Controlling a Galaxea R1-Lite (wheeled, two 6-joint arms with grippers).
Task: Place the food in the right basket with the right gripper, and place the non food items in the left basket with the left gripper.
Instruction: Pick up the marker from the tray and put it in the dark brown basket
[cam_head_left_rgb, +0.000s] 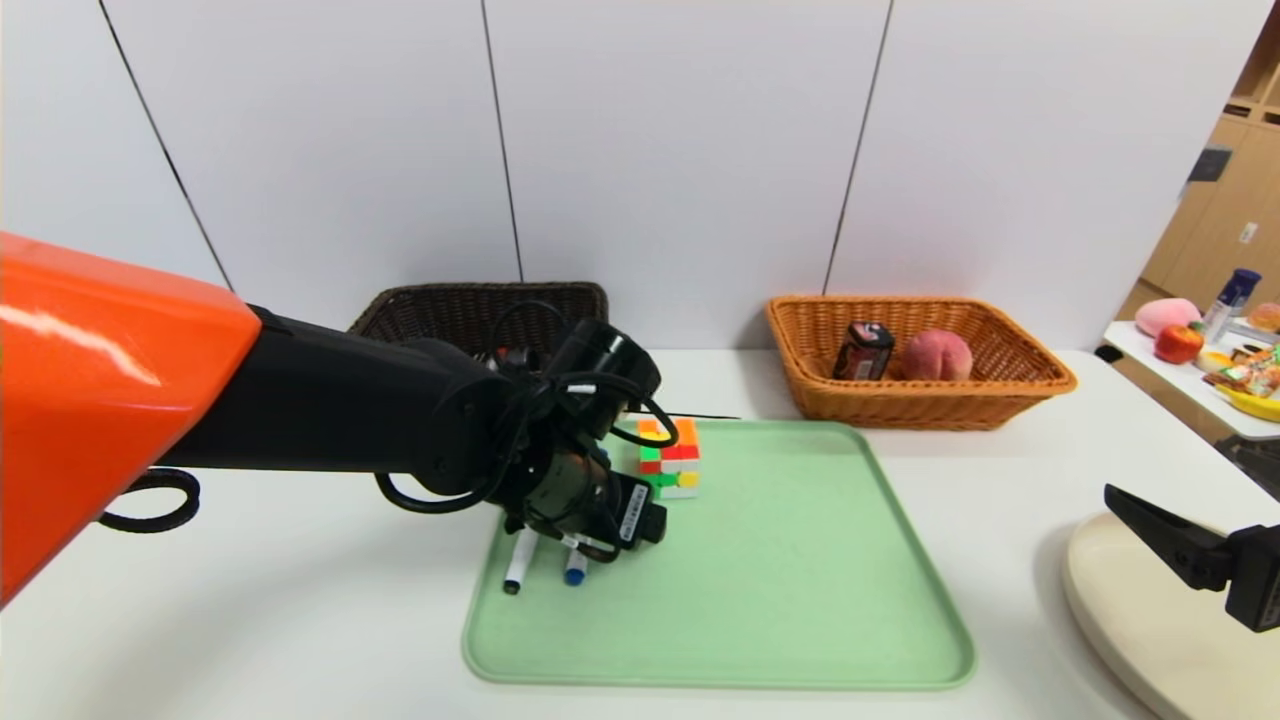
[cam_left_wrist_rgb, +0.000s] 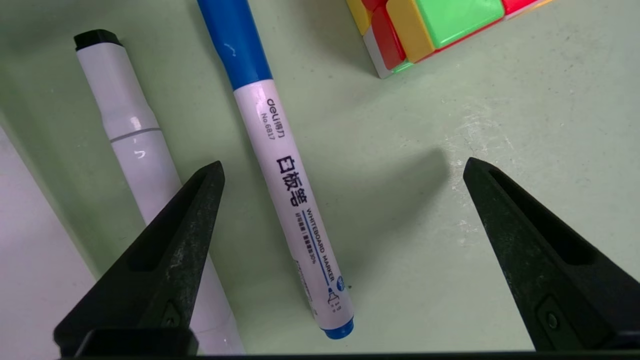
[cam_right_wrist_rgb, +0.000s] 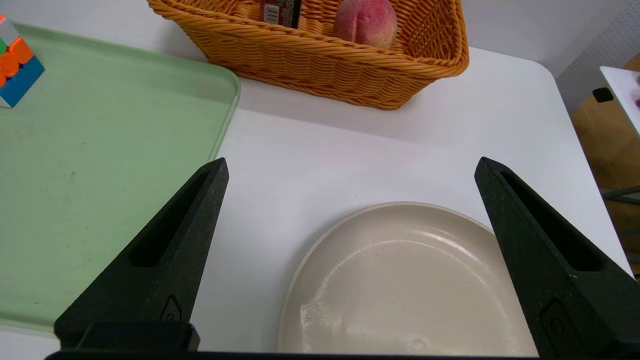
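My left gripper (cam_left_wrist_rgb: 342, 167) is open, low over the green tray (cam_head_left_rgb: 800, 560), with the blue-capped marker (cam_left_wrist_rgb: 280, 175) lying between its fingers, nearer one. The black-capped marker (cam_left_wrist_rgb: 132, 135) lies beside it, partly under that finger (cam_left_wrist_rgb: 170, 250). Both markers show in the head view (cam_head_left_rgb: 575, 572) (cam_head_left_rgb: 518, 565) under the left arm. The puzzle cube (cam_head_left_rgb: 668, 458) stands on the tray close by. The peach (cam_head_left_rgb: 937, 356) and dark pink-labelled container (cam_head_left_rgb: 863, 350) lie in the orange basket (cam_head_left_rgb: 900, 405). The dark brown basket (cam_head_left_rgb: 470, 305) stands behind the left arm. The black tube is out of view. My right gripper (cam_right_wrist_rgb: 350, 165) is open and empty above a plate.
A beige plate (cam_head_left_rgb: 1140, 620) sits at the table's front right, under the right gripper. A side table with fruit and packets (cam_head_left_rgb: 1215, 360) stands at far right. A black cable loop (cam_head_left_rgb: 150, 500) lies at the left.
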